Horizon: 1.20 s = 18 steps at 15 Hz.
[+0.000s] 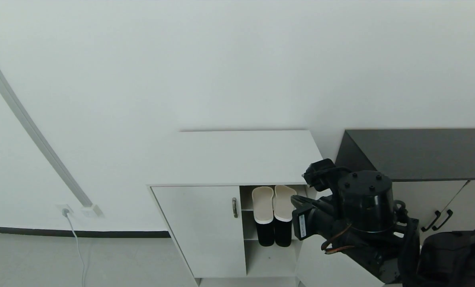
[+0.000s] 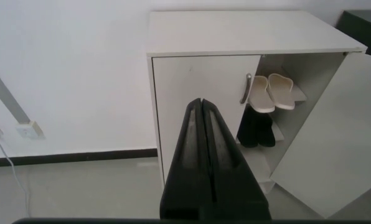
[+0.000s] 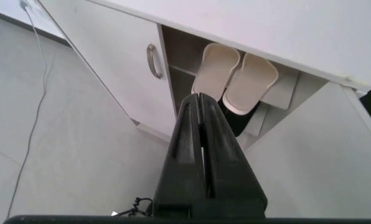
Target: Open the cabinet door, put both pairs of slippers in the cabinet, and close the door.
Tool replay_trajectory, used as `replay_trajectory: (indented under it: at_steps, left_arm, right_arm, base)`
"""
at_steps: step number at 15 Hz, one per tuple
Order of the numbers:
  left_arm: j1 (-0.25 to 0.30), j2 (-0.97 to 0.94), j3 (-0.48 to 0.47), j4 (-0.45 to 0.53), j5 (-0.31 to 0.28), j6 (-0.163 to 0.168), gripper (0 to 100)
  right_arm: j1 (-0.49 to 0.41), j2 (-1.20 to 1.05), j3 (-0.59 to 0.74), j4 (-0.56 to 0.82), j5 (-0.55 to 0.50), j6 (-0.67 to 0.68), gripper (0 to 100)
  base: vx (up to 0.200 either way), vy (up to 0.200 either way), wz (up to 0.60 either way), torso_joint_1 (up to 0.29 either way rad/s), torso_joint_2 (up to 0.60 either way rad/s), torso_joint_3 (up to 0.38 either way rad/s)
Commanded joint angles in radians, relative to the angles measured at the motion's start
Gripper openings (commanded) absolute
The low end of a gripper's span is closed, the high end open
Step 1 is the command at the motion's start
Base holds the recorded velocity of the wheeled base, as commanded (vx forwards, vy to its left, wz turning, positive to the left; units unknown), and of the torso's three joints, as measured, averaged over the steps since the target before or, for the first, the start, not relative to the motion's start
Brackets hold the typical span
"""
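Note:
The white cabinet (image 1: 237, 159) has its left door (image 1: 201, 227) closed and its right door (image 1: 333, 269) swung open. Inside, a cream pair of slippers (image 1: 273, 203) rests on the upper shelf, and a black pair (image 1: 274, 235) stands on the shelf below. My right gripper (image 3: 200, 99) is shut and empty, just in front of the open compartment, pointing at the cream slippers (image 3: 235, 78) and the black ones (image 3: 235, 121). My left gripper (image 2: 201, 106) is shut and empty, farther back, facing the closed door with its handle (image 2: 246, 88). Beyond it are the cream slippers (image 2: 276, 92), the black pair (image 2: 257, 129) and the open door (image 2: 353, 130).
A dark-topped cabinet (image 1: 421, 151) with black handles (image 1: 436, 219) stands right beside the white one. A wall socket with a cable (image 1: 66, 210) and a slanted wall conduit (image 1: 30, 127) are to the left. Bare floor (image 1: 82, 259) lies in front.

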<state>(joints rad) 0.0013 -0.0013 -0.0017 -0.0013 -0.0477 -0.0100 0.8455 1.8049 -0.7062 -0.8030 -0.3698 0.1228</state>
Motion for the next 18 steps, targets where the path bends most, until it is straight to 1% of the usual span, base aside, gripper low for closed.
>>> replay_trajectory:
  at_steps: [1,6,11,17,18]
  left_arm:
    - [0.000,0.001,0.000,0.000,0.000,-0.001,0]
    - [0.000,0.001,0.000,0.000,0.005,-0.001,0]
    - [0.000,0.001,0.000,0.000,0.005,-0.001,0]
    - [0.000,0.001,0.000,0.000,0.005,-0.001,0]
    - [0.000,0.001,0.000,0.000,0.005,-0.001,0]
  right_arm:
    - [0.000,-0.001,0.004,-0.005,0.000,0.000,0]
    - [0.000,0.001,0.008,-0.007,0.000,-0.002,0]
    - [0.001,0.002,0.010,-0.007,0.000,-0.003,0]
    - [-0.003,0.004,0.017,-0.010,0.000,-0.018,0]
    - [-0.005,0.004,0.017,-0.010,0.000,-0.018,0]
  base:
    - [0.000,0.000,0.00,0.002,0.00,0.173]
    - [0.000,0.000,0.00,0.002,0.00,0.181]
    - [0.000,0.000,0.00,0.000,0.00,0.013]
    - [0.000,0.000,-0.60,0.003,0.00,0.004]
    - [0.000,0.000,0.00,0.000,0.00,0.000]
